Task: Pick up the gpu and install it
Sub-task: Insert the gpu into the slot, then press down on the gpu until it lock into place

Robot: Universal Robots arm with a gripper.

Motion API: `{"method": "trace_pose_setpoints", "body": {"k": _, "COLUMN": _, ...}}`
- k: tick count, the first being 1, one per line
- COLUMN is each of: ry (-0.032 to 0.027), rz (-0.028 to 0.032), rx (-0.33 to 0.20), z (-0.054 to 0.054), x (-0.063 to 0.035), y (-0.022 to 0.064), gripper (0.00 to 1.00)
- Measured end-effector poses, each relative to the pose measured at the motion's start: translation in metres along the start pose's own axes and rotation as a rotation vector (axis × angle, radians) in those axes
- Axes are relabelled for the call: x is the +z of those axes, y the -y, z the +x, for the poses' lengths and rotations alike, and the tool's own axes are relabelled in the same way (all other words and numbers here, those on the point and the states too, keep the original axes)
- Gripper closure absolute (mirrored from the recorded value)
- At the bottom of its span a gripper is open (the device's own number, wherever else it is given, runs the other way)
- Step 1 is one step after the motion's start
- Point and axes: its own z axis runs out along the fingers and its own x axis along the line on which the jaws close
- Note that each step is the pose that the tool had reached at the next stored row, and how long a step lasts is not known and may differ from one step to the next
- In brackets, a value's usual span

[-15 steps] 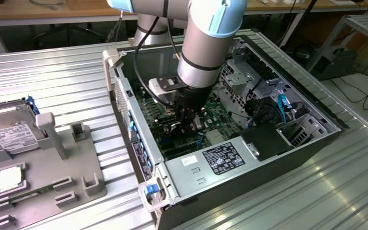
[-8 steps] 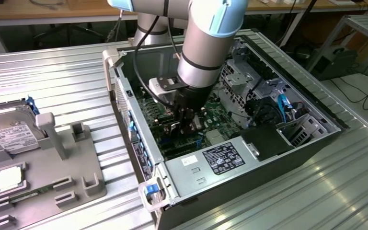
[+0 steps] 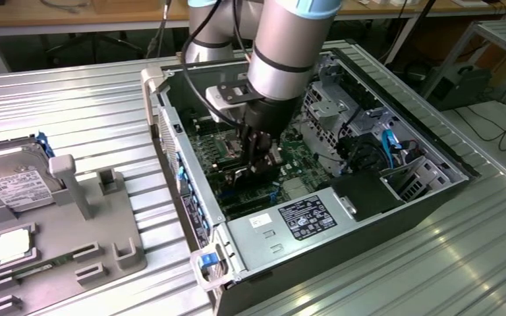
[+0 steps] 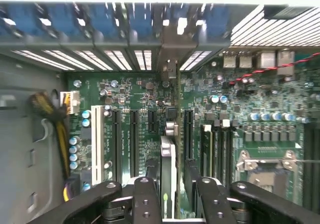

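My gripper (image 3: 257,164) is down inside the open computer case (image 3: 429,148), over the green motherboard (image 3: 226,148). It is shut on the gpu (image 4: 169,149), which the wrist view shows edge-on between the two black fingers (image 4: 146,199), standing upright. The card's silver bracket (image 4: 170,51) reaches the row of rear slot openings in the case wall. The card runs in line with the black expansion slots (image 4: 134,134) and sits beside one of them (image 4: 187,134). I cannot tell whether its lower edge is seated in a slot.
A grey fixture (image 3: 103,230) at the exterior view's left carries a silver hard drive (image 3: 11,181), a square chip (image 3: 11,245) and a narrow memory stick (image 3: 37,268). In the case are a labelled power supply (image 3: 306,217), a drive cage (image 3: 332,105) and yellow-black cables (image 4: 57,119).
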Motion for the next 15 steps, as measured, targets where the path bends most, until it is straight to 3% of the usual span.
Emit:
{"method": "trace_pose_setpoints", "body": {"k": 8, "ry": 0.0, "rz": 0.0001, "rx": 0.0, "z": 0.0, "x": -0.005, "y": -0.0001, "gripper": 0.66}}
{"method": "trace_pose_setpoints", "body": {"k": 12, "ry": -0.0001, "rz": 0.0001, "rx": 0.0, "z": 0.0, "x": -0.0058, "y": -0.0002, "gripper": 0.89}}
{"method": "trace_pose_setpoints", "body": {"k": 14, "ry": -0.0001, "rz": 0.0001, "rx": 0.0, "z": 0.0, "x": -0.0072, "y": -0.0002, "gripper": 0.89}}
{"method": "trace_pose_setpoints", "body": {"k": 15, "ry": 0.0014, "rz": 0.0, "rx": 0.0, "z": 0.0, "x": -0.0076, "y": -0.0104, "gripper": 0.89}}
